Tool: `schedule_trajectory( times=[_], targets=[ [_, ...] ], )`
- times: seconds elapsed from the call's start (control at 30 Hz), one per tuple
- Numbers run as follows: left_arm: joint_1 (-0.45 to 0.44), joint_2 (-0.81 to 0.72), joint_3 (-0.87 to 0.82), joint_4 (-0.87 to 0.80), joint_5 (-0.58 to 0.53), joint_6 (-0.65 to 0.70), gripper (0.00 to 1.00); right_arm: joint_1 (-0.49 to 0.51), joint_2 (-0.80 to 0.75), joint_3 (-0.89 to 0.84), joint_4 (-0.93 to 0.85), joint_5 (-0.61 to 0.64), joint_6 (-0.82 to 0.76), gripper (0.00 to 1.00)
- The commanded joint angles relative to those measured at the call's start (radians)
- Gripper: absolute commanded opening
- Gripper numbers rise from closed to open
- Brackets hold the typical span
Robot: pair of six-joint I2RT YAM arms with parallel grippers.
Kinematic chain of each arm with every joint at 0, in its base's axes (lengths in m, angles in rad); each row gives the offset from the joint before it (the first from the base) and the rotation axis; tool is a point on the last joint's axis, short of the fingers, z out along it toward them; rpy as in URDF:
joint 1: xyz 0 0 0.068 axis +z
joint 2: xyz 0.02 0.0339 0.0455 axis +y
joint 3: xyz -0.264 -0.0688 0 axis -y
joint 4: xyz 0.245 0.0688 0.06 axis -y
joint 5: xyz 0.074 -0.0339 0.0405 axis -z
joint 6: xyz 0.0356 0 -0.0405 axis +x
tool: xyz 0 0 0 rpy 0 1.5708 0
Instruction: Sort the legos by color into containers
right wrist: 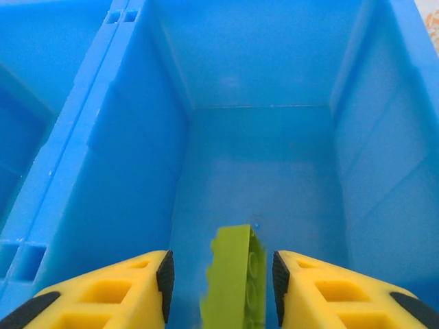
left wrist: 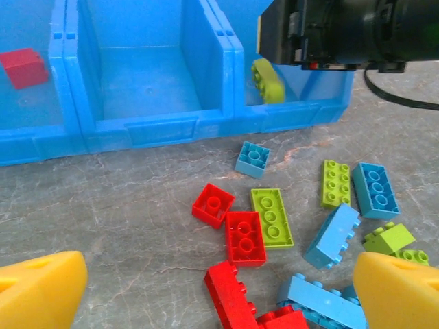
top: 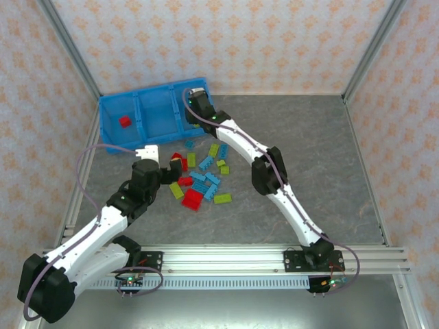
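Drop-off at the tray (top: pixel 147 91): the right gripper (right wrist: pixel 221 269) hangs over the right-hand compartment (right wrist: pixel 137 137), its jaws parted, with a yellow-green brick (right wrist: pixel 236 295) standing on edge between them. A sliver of gap shows on either side, so the brick looks let go rather than pinched. The left wrist view puts the same brick inside that compartment, just under the gripper. One red brick (top: pixel 125 121) lies in the left-hand compartment. The rest of the bricks (top: pixel 202 178), red, light blue and yellow-green, sit loose on the table (top: pixel 329 151) near the tray. The left gripper (left wrist: pixel 219 295) hovers over them, spread wide and holding nothing. The sorting seems barely begun. Next, the right arm likely needs to lift clear of the tray walls, then pick another brick from the pile.
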Motion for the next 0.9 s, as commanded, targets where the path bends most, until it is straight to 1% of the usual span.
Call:
schedule_trajectory(
  times=[0.0,0.07,0.13,0.23,0.3,0.37,0.5,0.6,0.67,0.73,0.77,0.87],
  targets=[
    [0.002,0.057,0.038,-0.021,-0.047,-0.003,1.00,0.005,-0.179,-0.058,-0.082,-0.006,0.025,0.44],
    [0.003,0.093,0.047,-0.012,-0.017,-0.004,1.00,0.004,-0.290,-0.171,-0.103,-0.036,0.029,0.44],
    [0.002,0.134,0.071,-0.021,0.037,0.003,1.00,0.005,-0.417,-0.300,-0.127,-0.050,0.030,0.46],
    [0.002,0.203,0.163,-0.099,0.129,0.011,0.99,0.005,-0.648,-0.567,-0.136,-0.050,0.052,0.48],
    [0.002,0.261,0.236,-0.164,0.146,-0.015,0.97,0.004,-0.826,-0.782,-0.109,-0.071,0.084,0.51],
    [0.003,0.330,0.316,-0.229,0.153,-0.034,0.94,0.005,-0.973,-0.957,-0.091,-0.116,0.109,0.57],
    [0.004,0.528,0.512,-0.333,0.166,-0.010,0.89,0.005,-1.223,-1.233,-0.079,-0.236,0.146,0.66],
    [0.005,0.680,0.660,-0.403,0.124,0.027,0.80,0.006,-1.352,-1.361,-0.117,-0.240,0.171,0.71],
    [0.010,0.783,0.757,-0.436,0.102,0.058,0.78,0.006,-1.432,-1.437,-0.139,-0.215,0.199,0.75],
    [0.025,0.877,0.833,-0.457,0.114,0.071,0.76,0.006,-1.484,-1.502,-0.134,-0.192,0.217,0.80],
    [0.033,0.923,0.870,-0.468,0.125,0.075,0.74,0.006,-1.533,-1.528,-0.131,-0.178,0.223,0.83],
    [0.049,1.006,0.929,-0.470,0.140,0.078,0.71,0.006,-1.588,-1.563,-0.135,-0.140,0.229,0.92]
  ],
)
